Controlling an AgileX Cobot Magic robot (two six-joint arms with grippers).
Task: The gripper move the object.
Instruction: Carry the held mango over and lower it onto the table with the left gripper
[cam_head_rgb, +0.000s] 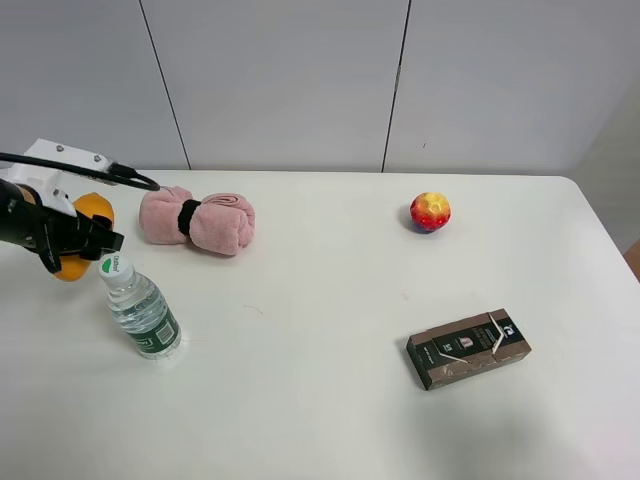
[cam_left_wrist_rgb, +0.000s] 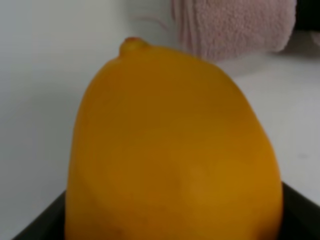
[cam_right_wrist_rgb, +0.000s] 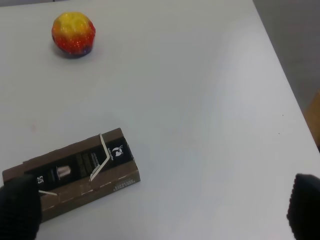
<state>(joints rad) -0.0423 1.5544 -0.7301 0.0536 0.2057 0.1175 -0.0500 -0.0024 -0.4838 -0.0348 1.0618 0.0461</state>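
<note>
At the far left edge of the table (cam_head_rgb: 320, 300), the left gripper (cam_head_rgb: 85, 241) is closed around the object (cam_head_rgb: 95, 209), an orange-yellow oval fruit. The jaws cross its middle, so orange shows on both sides of them. In the left wrist view the object (cam_left_wrist_rgb: 175, 150) fills almost the whole picture, with its small tip pointing away from the camera, toward the pink towel (cam_left_wrist_rgb: 235, 25). Whether the fruit rests on the table or is a little lifted, I cannot tell for sure.

Just beside the gripper, toward the front, stands a water bottle (cam_head_rgb: 140, 310), which is the nearest obstacle. The pink towel (cam_head_rgb: 197, 221) lies near, further right. The small ball (cam_head_rgb: 430, 212) and the brown box (cam_head_rgb: 468, 348) are well apart, on the right half.

The right gripper (cam_right_wrist_rgb: 161, 207) is wide open and empty, above the brown box (cam_right_wrist_rgb: 75, 172), far from the fruit.
</note>
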